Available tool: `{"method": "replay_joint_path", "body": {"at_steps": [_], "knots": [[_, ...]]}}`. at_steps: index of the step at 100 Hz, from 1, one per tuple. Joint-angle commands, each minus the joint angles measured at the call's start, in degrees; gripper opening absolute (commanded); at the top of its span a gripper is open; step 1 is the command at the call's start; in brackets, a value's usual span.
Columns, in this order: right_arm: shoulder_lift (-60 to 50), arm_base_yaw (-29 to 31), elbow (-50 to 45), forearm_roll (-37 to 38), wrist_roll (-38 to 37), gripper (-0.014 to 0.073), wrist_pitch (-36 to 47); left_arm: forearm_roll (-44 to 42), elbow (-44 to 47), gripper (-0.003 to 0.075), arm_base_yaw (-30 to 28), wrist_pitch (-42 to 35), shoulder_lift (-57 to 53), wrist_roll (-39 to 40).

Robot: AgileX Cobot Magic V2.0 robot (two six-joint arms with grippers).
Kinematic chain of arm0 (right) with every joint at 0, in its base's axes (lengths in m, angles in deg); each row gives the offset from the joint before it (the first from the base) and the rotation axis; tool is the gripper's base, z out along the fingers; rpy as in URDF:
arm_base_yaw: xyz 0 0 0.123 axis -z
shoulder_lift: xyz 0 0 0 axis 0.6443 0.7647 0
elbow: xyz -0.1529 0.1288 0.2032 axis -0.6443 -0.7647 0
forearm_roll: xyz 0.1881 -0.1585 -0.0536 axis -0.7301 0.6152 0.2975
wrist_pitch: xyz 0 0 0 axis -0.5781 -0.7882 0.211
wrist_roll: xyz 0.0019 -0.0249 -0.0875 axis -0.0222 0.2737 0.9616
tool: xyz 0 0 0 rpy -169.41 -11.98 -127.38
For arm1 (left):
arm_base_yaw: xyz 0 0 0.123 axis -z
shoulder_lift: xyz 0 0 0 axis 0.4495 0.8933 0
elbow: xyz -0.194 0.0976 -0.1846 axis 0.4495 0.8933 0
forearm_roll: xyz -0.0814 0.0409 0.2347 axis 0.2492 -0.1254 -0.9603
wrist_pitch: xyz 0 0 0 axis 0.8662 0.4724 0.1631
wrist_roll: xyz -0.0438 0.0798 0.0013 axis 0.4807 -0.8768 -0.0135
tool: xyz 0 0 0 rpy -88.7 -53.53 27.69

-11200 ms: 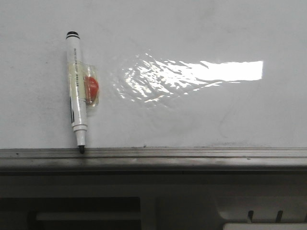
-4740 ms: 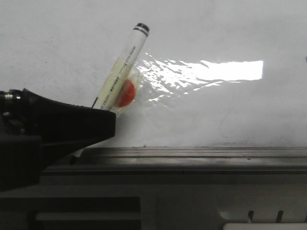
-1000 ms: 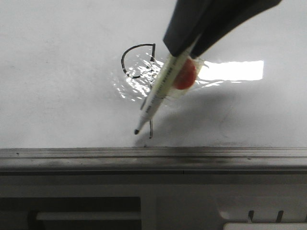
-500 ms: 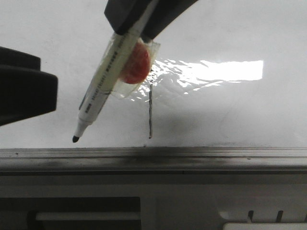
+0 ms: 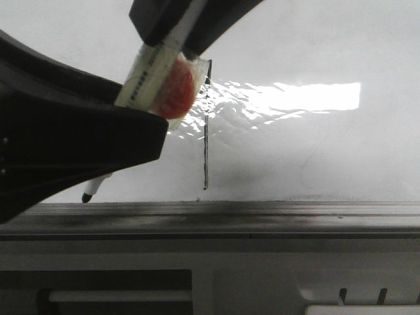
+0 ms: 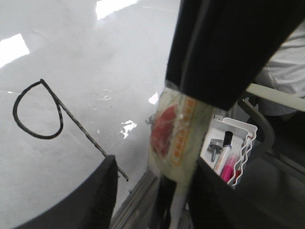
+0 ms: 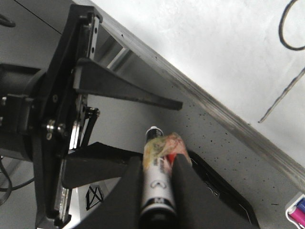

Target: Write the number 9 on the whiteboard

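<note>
The number 9 shows whole in the left wrist view: a black loop with a long straight stem. In the front view only its stem shows on the whiteboard. My right gripper is shut on the white marker, which has a red lump taped to it, and holds it tilted with the tip just above the board's grey rail. My left gripper is open, its jaws standing on either side of the marker's lower part. Its finger hides the marker's middle.
A white wire tray with a marker and pink pens stands beyond the board's rail. Grey-white plastic casing with slots lies in front of the rail. Glare patches lie on the board right of the stem.
The 9 has been drawn since the earliest frames. In the last half second my left gripper moved right around the marker, and the right gripper carried the marker tip slightly left and down.
</note>
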Motion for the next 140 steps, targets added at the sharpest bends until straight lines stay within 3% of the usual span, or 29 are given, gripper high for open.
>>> {"method": "replay_joint_path", "body": {"at_steps": [1,21,37,44,54,61,66,77,83,140], "knots": [[-0.9,0.0,2.1,-0.7,0.2,-0.0068,2.5,-0.1,-1.9,0.0228,0.5,-5.7,-0.3,0.4],[-0.9,0.0,2.1,-0.7,0.3,-0.0068,2.2,-0.1,-1.9,-0.0020,0.5,-5.6,-0.3,0.4],[-0.9,0.0,2.1,-0.3,1.4,-0.0047,2.3,-0.1,-1.9,-0.0020,0.5,-5.6,-0.3,0.4],[-0.9,0.0,2.1,-0.3,2.5,0.0049,2.4,-0.1,-1.9,-0.0020,0.5,-5.6,-0.3,0.4],[-0.9,0.0,2.1,0.2,2.6,0.0279,3.0,2.9,-1.9,-0.0020,0.5,-5.8,-0.3,0.4],[-0.9,0.0,2.1,0.6,2.6,0.0391,3.6,10.3,-1.9,-0.0020,0.3,-6.5,-0.3,0.4],[-0.9,0.0,2.1,1.0,2.6,0.0421,3.6,18.1,-1.9,-0.0020,-0.2,-7.2,-0.3,0.4],[-0.9,0.0,2.1,1.2,2.6,0.0412,3.6,33.2,-1.9,-0.0020,-2.2,-8.4,-0.1,0.4],[-0.9,0.0,2.1,1.2,2.6,0.0411,3.6,37.1,-2.0,-0.0020,-3.2,-8.4,-0.1,0.4],[-0.9,0.0,2.1,1.2,2.6,0.0411,3.6,41.4,-6.6,-0.0020,-5.8,-0.2,3.0,0.8]]}}
